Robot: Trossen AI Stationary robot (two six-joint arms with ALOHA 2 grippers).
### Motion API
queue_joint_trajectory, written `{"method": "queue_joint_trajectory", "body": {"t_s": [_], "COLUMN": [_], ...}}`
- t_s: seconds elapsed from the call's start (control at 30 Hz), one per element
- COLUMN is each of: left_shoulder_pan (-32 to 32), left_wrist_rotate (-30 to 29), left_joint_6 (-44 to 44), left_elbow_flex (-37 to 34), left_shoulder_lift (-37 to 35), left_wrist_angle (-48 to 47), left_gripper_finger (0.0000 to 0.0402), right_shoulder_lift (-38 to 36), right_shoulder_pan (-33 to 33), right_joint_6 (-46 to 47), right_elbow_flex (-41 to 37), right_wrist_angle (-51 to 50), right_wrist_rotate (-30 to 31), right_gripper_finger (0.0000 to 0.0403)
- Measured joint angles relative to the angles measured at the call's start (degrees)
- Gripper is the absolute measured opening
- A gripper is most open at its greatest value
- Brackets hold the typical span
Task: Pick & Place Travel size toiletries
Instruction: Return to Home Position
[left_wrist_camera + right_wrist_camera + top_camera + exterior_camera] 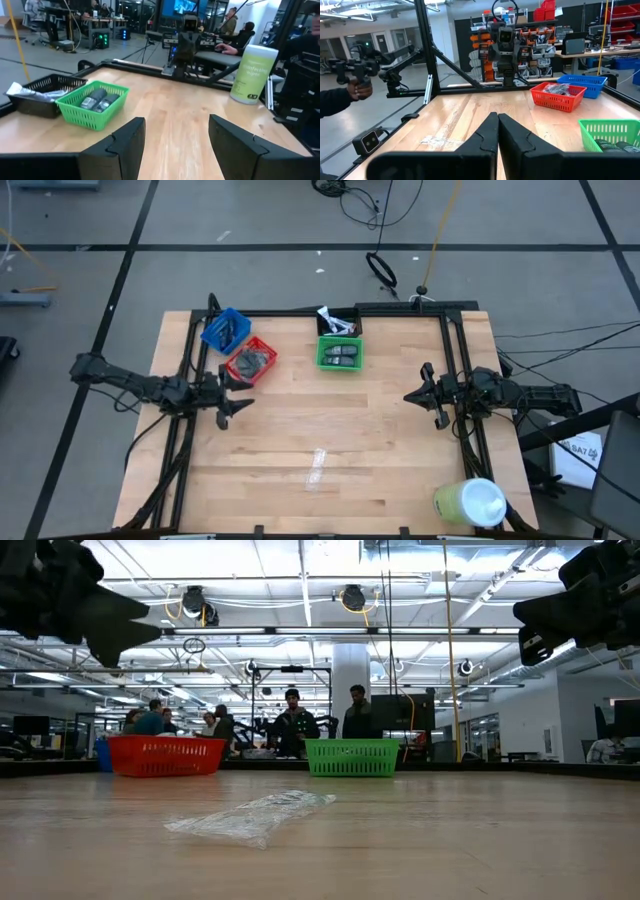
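In the high view my left hand (176, 121) hovers at mid-left, released and empty above the worktop (330, 430), I judge because nothing loose remains to fetch; just above it in the picture the travel size toiletries lie sorted: dark packets (228, 330) in the blue bin (582, 86), dark grey pieces (557, 89) in the red bin (166, 756); top centre, white-silver tubes (22, 91) in the black bin (35, 102), dark ovals (95, 100) in the green bin (351, 757); the wrapper scrap (317, 465) lies lower centre, rightly ignored; mid-right, my right hand (497, 125) is clenched on nothing; a wipes canister (470, 502) stands lower right.
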Motion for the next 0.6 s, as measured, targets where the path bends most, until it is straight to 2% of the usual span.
{"method": "queue_joint_trajectory", "body": {"t_s": [0.27, 0.47, 0.6], "left_shoulder_pan": [0.0, 0.0, 0.1], "left_wrist_rotate": [-3.7, -4.8, -4.9], "left_joint_6": [3.8, 3.9, 3.1], "left_elbow_flex": [-0.6, -0.6, -0.7], "left_shoulder_lift": [-5.8, -16.1, -16.2], "left_wrist_angle": [-1.1, -11.1, -12.6], "left_gripper_finger": [0.0216, 0.0216, 0.0216], "right_shoulder_lift": [0.0, 0.0, 0.0], "right_shoulder_pan": [0.0, 0.0, 0.0], "right_joint_6": [0.0, 0.0, 0.0], "right_elbow_flex": [0.0, 0.0, 0.0], "right_wrist_angle": [0.0, 0.0, 0.0], "right_wrist_rotate": [0.0, 0.0, 0.0], "right_gripper_finger": [0.0000, 0.0000, 0.0000]}}
